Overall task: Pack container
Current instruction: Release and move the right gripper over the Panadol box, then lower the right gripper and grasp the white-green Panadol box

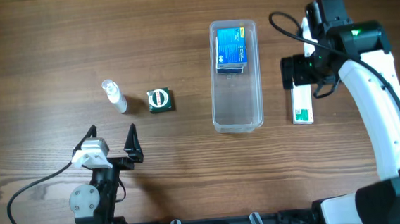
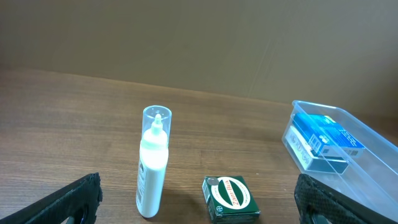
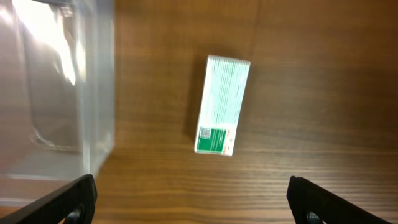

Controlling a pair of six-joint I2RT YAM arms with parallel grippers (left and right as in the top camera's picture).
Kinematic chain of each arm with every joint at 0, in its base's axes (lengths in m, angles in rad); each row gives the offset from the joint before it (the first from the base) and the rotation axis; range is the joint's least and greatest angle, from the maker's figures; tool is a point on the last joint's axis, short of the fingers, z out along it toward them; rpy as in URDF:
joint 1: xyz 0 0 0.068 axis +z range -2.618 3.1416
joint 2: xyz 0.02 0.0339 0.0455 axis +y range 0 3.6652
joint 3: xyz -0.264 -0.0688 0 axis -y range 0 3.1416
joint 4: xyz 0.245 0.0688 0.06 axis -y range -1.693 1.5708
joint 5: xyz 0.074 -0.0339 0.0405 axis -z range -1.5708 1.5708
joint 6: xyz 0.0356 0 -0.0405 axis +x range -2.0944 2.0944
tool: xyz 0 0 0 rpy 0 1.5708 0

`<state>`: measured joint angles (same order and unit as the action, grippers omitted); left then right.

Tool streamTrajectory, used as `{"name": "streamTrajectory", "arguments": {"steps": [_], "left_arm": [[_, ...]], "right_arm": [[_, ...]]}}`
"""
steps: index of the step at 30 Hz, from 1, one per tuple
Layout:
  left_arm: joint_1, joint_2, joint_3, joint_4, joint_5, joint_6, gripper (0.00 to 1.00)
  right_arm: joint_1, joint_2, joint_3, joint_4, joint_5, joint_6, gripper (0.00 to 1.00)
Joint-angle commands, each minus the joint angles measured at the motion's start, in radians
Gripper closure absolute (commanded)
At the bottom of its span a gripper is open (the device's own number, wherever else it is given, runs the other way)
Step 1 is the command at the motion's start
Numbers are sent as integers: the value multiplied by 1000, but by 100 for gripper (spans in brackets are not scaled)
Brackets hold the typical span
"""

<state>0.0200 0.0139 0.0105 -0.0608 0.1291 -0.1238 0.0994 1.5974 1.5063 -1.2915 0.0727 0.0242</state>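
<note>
Inspection, overhead view taken as the clock face.

The container (image 1: 239, 120) lies on the wooden table (image 1: 40, 52) at about 1 o'clock from centre, with its long axis running 12 to 6. A blue box (image 1: 230, 50) sits inside at the 12 o'clock end. The remaining floor is bare.

Outside it, a white-and-green carton (image 1: 301, 108) lies flat just beside the 3 o'clock wall, not touching. A small green square box (image 1: 160, 100) and a clear bottle (image 1: 114, 97) lie close together at 9 o'clock.

The right gripper (image 3: 191, 186) hovers over the carton, fingers spread wide, holding nothing. The left gripper (image 1: 112, 132) is at 7 o'clock, also spread wide and empty, facing the bottle and the green box.

Handling assessment: the container appears to be thin, glossy moulded plastic. It is probably light, slippery, and liable to skid if nudged during loading, and its walls would likely flex under a pinch. If it must be steadied or moved, grip over the rim at mid-length of a long wall, or at the unoccupied 6 o'clock end, with moderate force.
</note>
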Motion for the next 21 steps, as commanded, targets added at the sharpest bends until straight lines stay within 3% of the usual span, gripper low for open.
{"name": "streamTrajectory", "arguments": {"steps": [1,11,21], "left_arm": [[7,-6,-5,-4,4,15,0],[7,-6,-5,-4,4,15,0],[7,-6,-5,-4,4,15,0]], "right_arm": [[-46,27,-99,71,-64,-158,1],[-104,64,-193,212,-38,-112,0],[-104,254,-193,263,-40,-79,0]]}}
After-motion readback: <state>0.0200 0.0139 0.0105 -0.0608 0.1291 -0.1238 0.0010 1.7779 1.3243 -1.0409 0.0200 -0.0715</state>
